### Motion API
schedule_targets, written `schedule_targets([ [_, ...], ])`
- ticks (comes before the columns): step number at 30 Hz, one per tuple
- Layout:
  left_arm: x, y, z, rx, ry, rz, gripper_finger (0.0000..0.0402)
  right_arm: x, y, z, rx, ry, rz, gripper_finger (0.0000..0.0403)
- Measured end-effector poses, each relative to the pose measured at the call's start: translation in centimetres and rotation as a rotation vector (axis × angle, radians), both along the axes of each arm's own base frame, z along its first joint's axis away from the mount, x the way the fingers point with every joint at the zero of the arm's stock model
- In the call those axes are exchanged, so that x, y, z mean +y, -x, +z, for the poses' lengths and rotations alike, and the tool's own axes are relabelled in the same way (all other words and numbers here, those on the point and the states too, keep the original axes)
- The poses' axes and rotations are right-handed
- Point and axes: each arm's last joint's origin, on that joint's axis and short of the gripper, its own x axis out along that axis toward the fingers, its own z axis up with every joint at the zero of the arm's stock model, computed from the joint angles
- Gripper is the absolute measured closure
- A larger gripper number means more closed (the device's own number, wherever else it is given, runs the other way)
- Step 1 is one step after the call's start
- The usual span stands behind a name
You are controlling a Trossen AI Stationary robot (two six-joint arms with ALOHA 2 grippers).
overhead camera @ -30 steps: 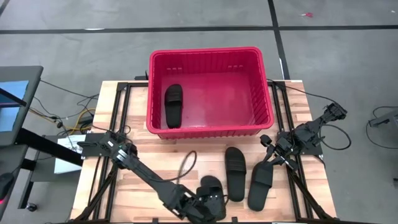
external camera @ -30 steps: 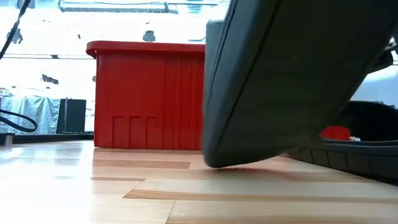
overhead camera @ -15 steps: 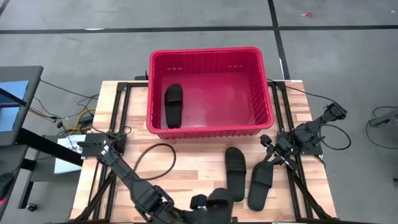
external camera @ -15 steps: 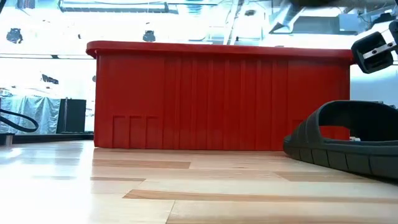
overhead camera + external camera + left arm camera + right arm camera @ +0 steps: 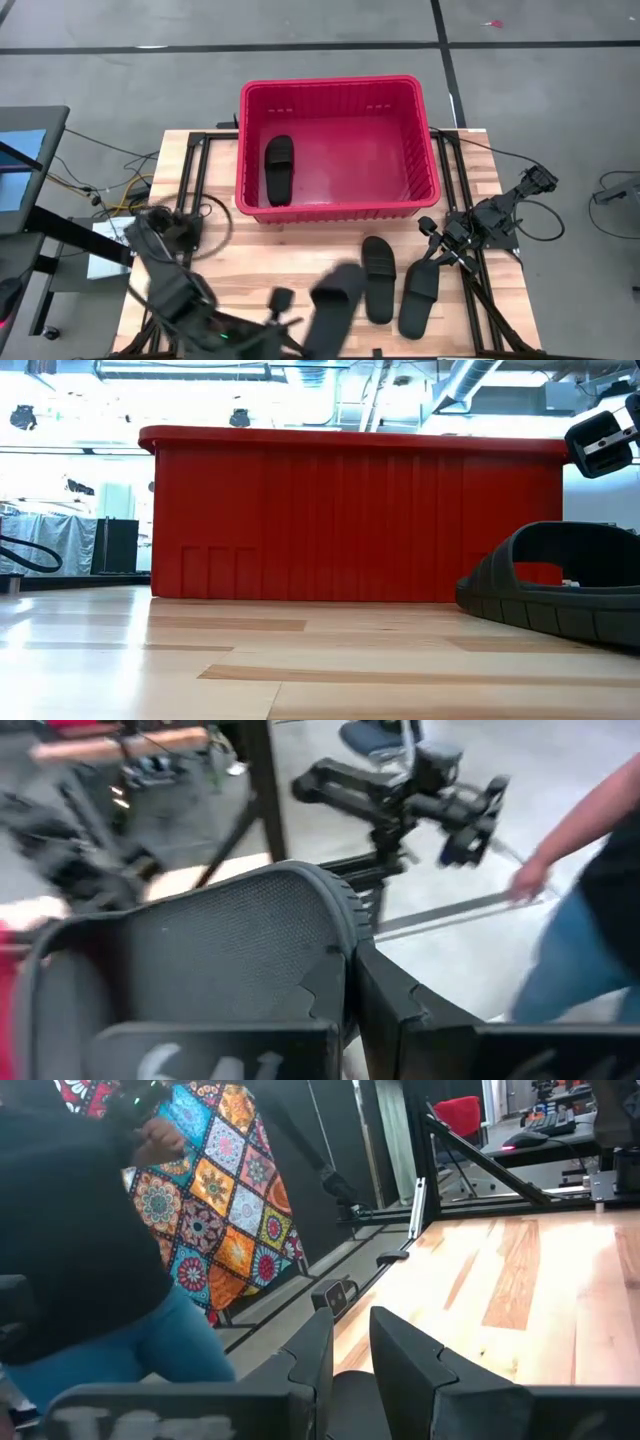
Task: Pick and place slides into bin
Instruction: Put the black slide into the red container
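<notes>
The red bin stands at the table's far middle, with one black slide lying flat on its floor. Two more slides lie flat on the table in front of it; one also shows in the low view. My left gripper is near the table's near edge, shut on a fourth slide held high above the table. My right gripper waits slightly open at the table's right, by the far end of the right-hand slide; I cannot tell whether it touches it. My left gripper pinches the slide between its two fingers. The slide's textured face and thick rim stand up right beyond the fingers. The spot of contact is hidden by the fingers themselves. The slide is lifted clear of the table.
Black frame rails run along the table's left and right sides. A person stands beyond the table's edge in both wrist views. Bare wood lies between the bin's front wall and the table's near edge.
My left gripper has risen from the table near its near edge, carrying the slide. The slide stood tilted just off the wood a second ago and is now lifted clear and high. The left arm has folded back toward the table's left.
</notes>
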Motion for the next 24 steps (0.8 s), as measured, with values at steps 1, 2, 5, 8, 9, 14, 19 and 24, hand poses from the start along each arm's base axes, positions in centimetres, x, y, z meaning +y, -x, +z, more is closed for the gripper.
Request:
schedule_targets([
  [1, 0.5, 0.8, 0.5, -0.001, -0.036, 0.009, 0.0401, 0.0, 0.0, 0.0, 0.0, 0.0, 0.0, 0.034],
  [2, 1.1, 1.6, 1.0, 0.002, -0.072, 0.019, 0.0401, 0.0, 0.0, 0.0, 0.0, 0.0, 0.0, 0.034],
  [5, 3.1, 3.6, 2.1, 0.017, -0.172, 0.049, 0.0401, 0.0, 0.0, 0.0, 0.0, 0.0, 0.0, 0.034],
  [8, 4.9, 4.9, 2.6, 0.047, -0.273, 0.072, 0.0401, 0.0, 0.0, 0.0, 0.0, 0.0, 0.0, 0.034],
  [9, 5.4, 5.2, 2.7, 0.057, -0.306, 0.077, 0.0401, 0.0, 0.0, 0.0, 0.0, 0.0, 0.0, 0.034],
  [14, 8.8, 6.1, 3.3, 0.113, -0.426, 0.101, 0.0401, 0.0, 0.0, 0.0, 0.0, 0.0, 0.0, 0.034],
  [19, 12.6, 6.3, 4.2, 0.155, -0.476, 0.105, 0.0401, 0.0, 0.0, 0.0, 0.0, 0.0, 0.0, 0.034],
  [24, 16.9, 6.0, 5.4, 0.165, -0.485, 0.087, 0.0401, 0.0, 0.0, 0.0, 0.0, 0.0, 0.0, 0.034],
])
